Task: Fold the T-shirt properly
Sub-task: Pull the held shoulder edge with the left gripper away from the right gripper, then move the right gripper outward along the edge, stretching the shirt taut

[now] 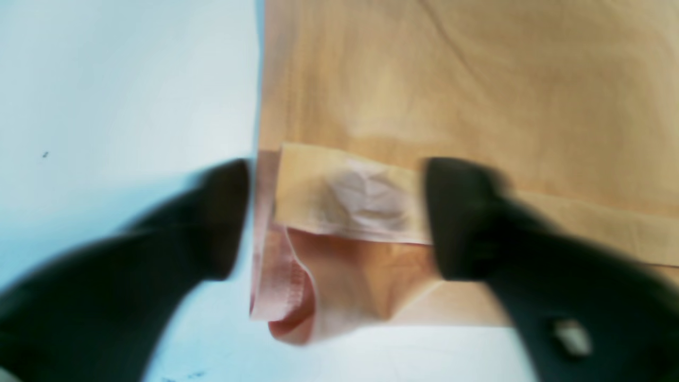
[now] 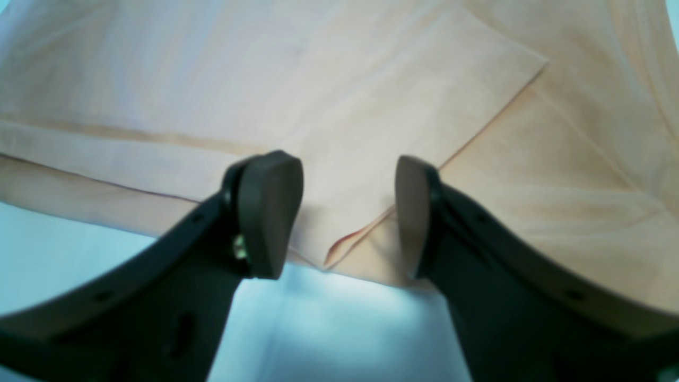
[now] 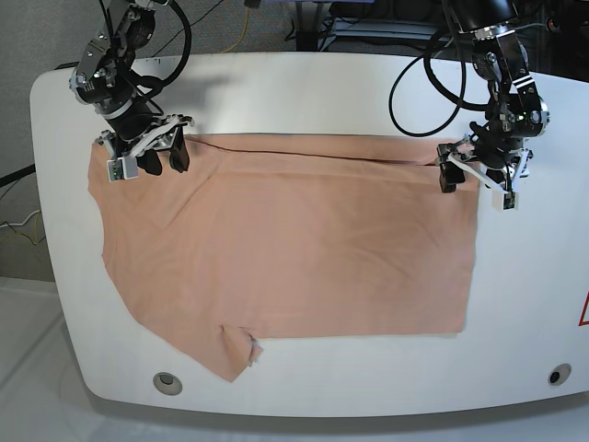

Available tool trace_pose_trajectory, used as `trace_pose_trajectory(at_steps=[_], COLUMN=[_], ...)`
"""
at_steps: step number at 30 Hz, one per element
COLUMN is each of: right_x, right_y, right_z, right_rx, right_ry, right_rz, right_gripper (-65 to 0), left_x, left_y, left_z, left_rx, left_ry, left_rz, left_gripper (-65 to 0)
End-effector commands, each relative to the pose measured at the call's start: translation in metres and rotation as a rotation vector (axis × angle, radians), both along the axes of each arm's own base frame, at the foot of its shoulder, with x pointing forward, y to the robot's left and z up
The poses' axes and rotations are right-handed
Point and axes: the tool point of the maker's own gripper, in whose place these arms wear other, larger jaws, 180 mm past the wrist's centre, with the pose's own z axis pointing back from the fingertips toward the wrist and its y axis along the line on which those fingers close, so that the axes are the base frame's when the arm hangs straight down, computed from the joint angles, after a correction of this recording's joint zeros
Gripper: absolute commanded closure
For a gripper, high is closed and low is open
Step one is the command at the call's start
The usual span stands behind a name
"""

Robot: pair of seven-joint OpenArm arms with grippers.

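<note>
The T-shirt (image 3: 294, 239) lies spread out on the white table (image 3: 304, 92). It covers most of the middle of the table. Its far edge runs almost straight from left to right. There a strip of cloth is folded over onto the rest of the shirt. The near left part sticks out toward the near edge of the table. A little corner of cloth is turned up at its right side.

The left gripper (image 3: 477, 171) is at the far right corner of the shirt. Its two black fingers (image 1: 467, 217) are spread wide apart. Nothing is between them but the cloth lying below. In the left wrist view, the folded corner of the shirt lies in the gap between the fingers, with a pink hem showing. This view is blurry.

The right gripper (image 3: 147, 158) is at the far left corner of the shirt. Its fingers (image 2: 268, 212) are partly apart, with a gap between the two pads. In the right wrist view, a folded flap of the shirt lies under that gap. The pads do not pinch the cloth.

Two small round holes (image 3: 166, 380) sit in the table near its near edge, one on the left and one on the right. Black cables (image 3: 414, 83) hang by the arm at the far right.
</note>
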Motion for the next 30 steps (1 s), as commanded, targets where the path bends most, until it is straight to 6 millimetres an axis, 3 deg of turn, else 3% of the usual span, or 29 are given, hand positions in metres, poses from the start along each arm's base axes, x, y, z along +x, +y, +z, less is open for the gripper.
trace_pose_trajectory(at_steps=[1, 11, 20, 30], right_x=[0.007, 0.014, 0.022, 0.024], right_y=[-0.001, -0.004, -0.038, -0.063], right_z=[0.014, 0.019, 0.029, -0.009], right_rx=[-0.002, -0.009, -0.053, -0.195], right_ry=[-0.055, -0.073, -0.099, 0.047], right_rz=[0.006, 0.003, -0.087, -0.113], right_gripper=[-30.7, -30.7, -30.9, -31.0], left_x=[0.010, 0.018, 0.019, 0.015], left_y=[0.002, 0.000, 0.006, 0.017], left_z=[0.015, 0.042, 0.046, 0.040], left_rx=[0.009, 0.040, 0.082, 0.162], left_ry=[-0.060, -0.130, -0.133, -0.096], left_rz=[-0.004, -0.018, -0.023, -0.014], left_gripper=[-57.0, -53.1, -53.1, -53.1])
